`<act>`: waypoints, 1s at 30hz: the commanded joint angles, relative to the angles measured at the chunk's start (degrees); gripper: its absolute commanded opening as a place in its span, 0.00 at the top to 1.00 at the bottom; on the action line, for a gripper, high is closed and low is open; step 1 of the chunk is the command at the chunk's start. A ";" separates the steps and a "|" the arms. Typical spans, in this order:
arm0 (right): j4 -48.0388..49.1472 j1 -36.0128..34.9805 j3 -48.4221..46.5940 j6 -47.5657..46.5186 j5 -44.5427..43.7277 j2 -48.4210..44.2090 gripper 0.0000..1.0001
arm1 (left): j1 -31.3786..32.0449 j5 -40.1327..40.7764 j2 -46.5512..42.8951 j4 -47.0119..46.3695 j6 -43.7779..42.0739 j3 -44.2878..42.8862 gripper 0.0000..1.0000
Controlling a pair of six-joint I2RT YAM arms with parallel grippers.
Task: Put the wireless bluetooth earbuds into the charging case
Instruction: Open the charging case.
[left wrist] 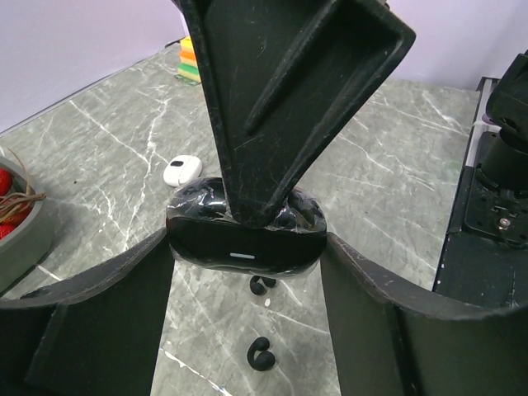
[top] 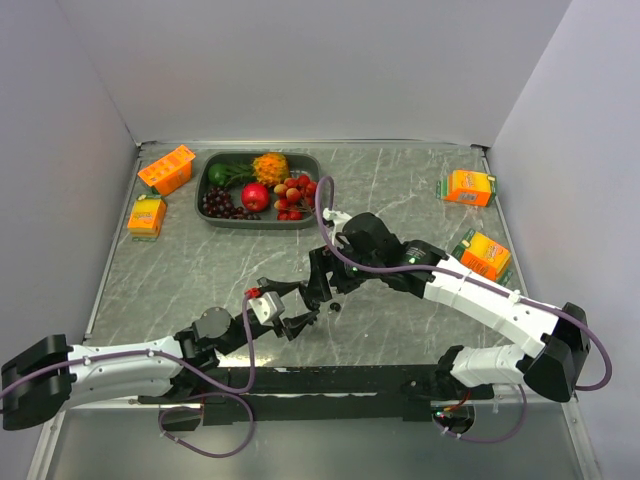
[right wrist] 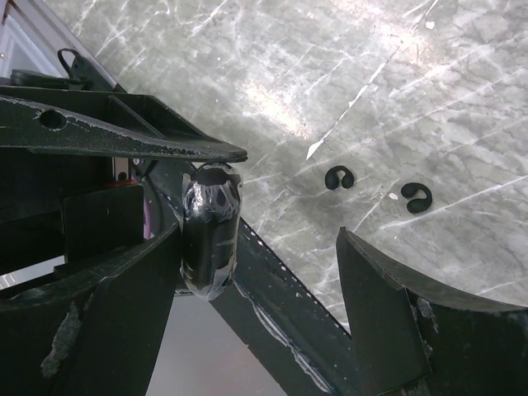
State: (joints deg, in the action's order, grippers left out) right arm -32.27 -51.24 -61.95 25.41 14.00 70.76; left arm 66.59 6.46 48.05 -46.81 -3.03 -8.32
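Note:
The black charging case [left wrist: 245,241] hangs above the marble table, pinched at both ends by my left gripper [left wrist: 247,252], which is shut on it. My right gripper [right wrist: 260,237] is open; one of its fingers [left wrist: 272,99] comes down onto the case's top from above. In the right wrist view the case [right wrist: 210,235] rests against that gripper's left finger. Two black wireless bluetooth earbuds [left wrist: 261,285] [left wrist: 261,355] lie loose on the table below the case, also seen as earbuds [right wrist: 339,177] [right wrist: 416,196] from the right wrist. Both grippers meet near the table's middle [top: 310,300].
A small white case [left wrist: 182,171] lies on the table beyond the black case. A grey tray of fruit [top: 210,175] stands at the back left. Orange boxes sit at the left [top: 166,168] [top: 147,215] and right [top: 469,187] [top: 485,255]. Walls enclose the table.

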 commanded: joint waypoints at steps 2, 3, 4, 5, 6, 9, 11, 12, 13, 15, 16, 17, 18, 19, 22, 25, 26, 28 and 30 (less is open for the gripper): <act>-1.13 -0.17 -2.73 -1.41 -2.48 -0.89 0.18 | 0.56 1.10 -1.38 -1.45 -0.84 -1.26 0.99; -1.21 -0.09 -2.65 -1.33 -2.66 -0.89 0.18 | 0.47 1.19 -1.64 -1.36 -0.84 -1.18 0.99; -1.39 -0.08 -2.73 -1.33 -2.92 -1.06 0.18 | 0.56 1.27 -1.82 -1.36 -0.75 -1.09 0.99; -1.48 0.00 -2.73 -1.41 -3.01 -1.33 0.18 | 0.56 1.36 -1.82 -1.10 -0.75 -1.00 0.99; -1.57 0.09 -2.82 -1.41 -3.19 -1.50 0.18 | 0.74 1.54 -2.00 -1.01 -0.67 -0.91 0.99; -1.65 0.27 -2.73 -1.24 -3.45 -2.12 0.18 | 0.74 1.98 -2.35 -1.01 -0.67 -0.56 0.99; -2.00 0.35 -2.82 -1.33 -3.80 -2.47 0.18 | 0.74 2.15 -2.61 -0.92 -0.66 -0.39 0.99; -2.09 0.53 -2.73 -1.41 -3.89 -2.47 0.18 | 0.91 2.24 -2.87 -0.92 -0.66 -0.47 0.99; -2.09 0.53 -2.65 -1.41 -3.98 -2.56 0.18 | 0.91 2.33 -2.88 -0.83 -0.58 -0.30 0.99; -2.27 0.62 -2.30 -1.33 -4.24 -2.73 0.18 | 0.91 2.51 -3.14 -0.74 -0.66 -0.30 0.99; -2.18 0.71 -2.12 -1.33 -4.24 -2.91 0.18 | 0.91 2.51 -3.31 -0.74 -0.58 -0.30 0.99; -2.18 0.88 -2.03 -1.24 -4.24 -2.91 0.18 | 0.83 2.51 -3.32 -0.74 -0.66 -0.21 0.99; -2.27 0.80 -1.94 -1.24 -4.24 -3.00 0.18 | 0.91 2.51 -3.58 -0.74 -0.66 -0.21 0.99; -2.27 0.88 -1.94 -1.24 -4.24 -3.00 0.18 | 0.91 2.59 -3.58 -0.74 -0.58 -0.12 0.99; -2.18 0.88 -1.85 -1.06 -4.24 -3.35 0.18 | 0.91 2.59 -3.67 -0.83 -0.58 -0.03 0.99; -3.05 1.15 -2.12 -1.24 -5.21 -3.18 0.18 | 1.00 2.77 -3.93 -1.01 -0.31 0.14 0.99; -3.23 1.49 -2.12 -1.15 -5.38 -3.35 0.18 | 1.00 2.94 -4.11 -1.01 -0.31 0.23 0.99; -2.89 1.67 -1.77 -0.63 -5.74 -3.61 0.18 | 1.09 2.95 -4.46 -0.92 -0.23 0.32 0.99; -2.71 2.20 -1.50 -0.45 -5.65 -4.23 0.18 | 1.09 3.12 -4.81 -0.83 -0.05 0.49 0.99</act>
State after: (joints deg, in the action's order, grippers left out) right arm -34.63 -50.11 -61.95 25.02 9.85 68.79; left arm 67.22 8.88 44.69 -44.64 -3.01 -7.79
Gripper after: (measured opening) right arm 0.822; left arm 0.704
